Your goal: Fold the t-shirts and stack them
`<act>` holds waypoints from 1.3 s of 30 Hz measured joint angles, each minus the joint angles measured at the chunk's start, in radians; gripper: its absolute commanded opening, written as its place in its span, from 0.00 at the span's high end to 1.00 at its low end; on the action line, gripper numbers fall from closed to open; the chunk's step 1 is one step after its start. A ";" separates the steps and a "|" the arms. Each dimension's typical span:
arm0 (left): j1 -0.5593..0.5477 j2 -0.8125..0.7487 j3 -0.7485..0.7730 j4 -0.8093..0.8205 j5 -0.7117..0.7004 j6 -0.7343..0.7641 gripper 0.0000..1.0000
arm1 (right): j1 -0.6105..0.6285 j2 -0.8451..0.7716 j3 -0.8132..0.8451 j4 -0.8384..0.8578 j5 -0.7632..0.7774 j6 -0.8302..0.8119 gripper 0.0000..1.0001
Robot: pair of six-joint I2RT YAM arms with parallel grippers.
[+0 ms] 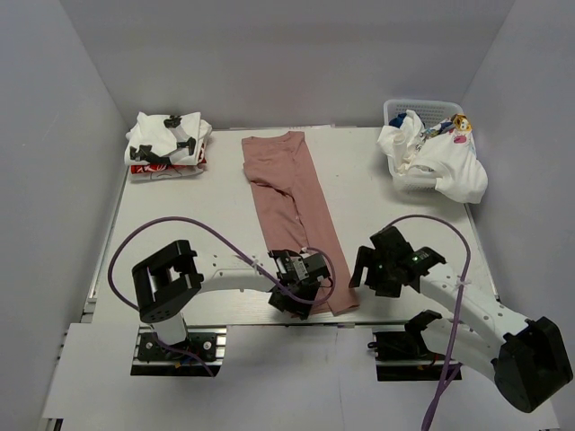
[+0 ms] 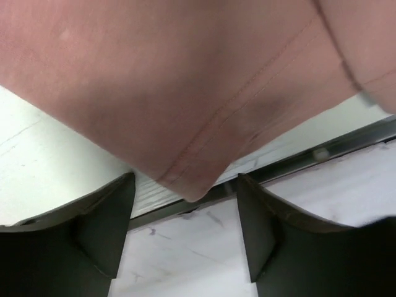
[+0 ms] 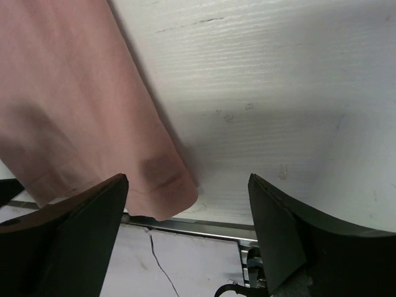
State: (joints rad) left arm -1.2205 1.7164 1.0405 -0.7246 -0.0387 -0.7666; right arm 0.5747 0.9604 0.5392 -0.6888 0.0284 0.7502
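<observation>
left gripper (image 1: 296, 285): down at 6 o'clock by the near edge of the table (image 1: 198, 215), fingers apart with the near-left hem corner of the pink tee (image 1: 289, 193) sitting right between them, not pinched as far as your left wrist view shows
right gripper (image 1: 373, 269): around 5 o'clock, fingers wide apart and nothing in them. The near-right hem corner lies just off to its 9 o'clock side, close but not between the fingers
pink tee: flat on the table, already folded lengthwise into a long narrow strip. It runs from 12 o'clock down to about 6, drifts a bit toward 5 at the near end, and its hem sits right at the table's near edge
step in hand: looks to me like you're lining up on the two hem corners for the crosswise fold
next move: I'd nudge the right one toward 9 so its corner is inside the fingers, then close both on all the layers. After that, lift and carry the hem toward 12 with both arms together so the strip doesn't skew
folded stack (image 1: 168, 148): far left at 10 o'clock, white cloth with black print on top, my guess is that's where the pink one ends up
basket (image 1: 422, 103): far right at 2 o'clock, white tees (image 1: 440, 171) bunched in it and spilling over the near side, so I reckon you've got plenty left to fold
</observation>
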 measured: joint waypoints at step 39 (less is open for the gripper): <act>0.253 -0.135 0.187 -0.098 -0.291 -0.050 1.00 | -0.007 0.351 0.446 0.197 -0.108 -0.106 1.00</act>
State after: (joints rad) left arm -0.9680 1.5810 1.2274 -0.8227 -0.3302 -0.8162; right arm 0.5678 1.3117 0.9852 -0.4915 -0.0792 0.6445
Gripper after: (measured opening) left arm 0.030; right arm 0.022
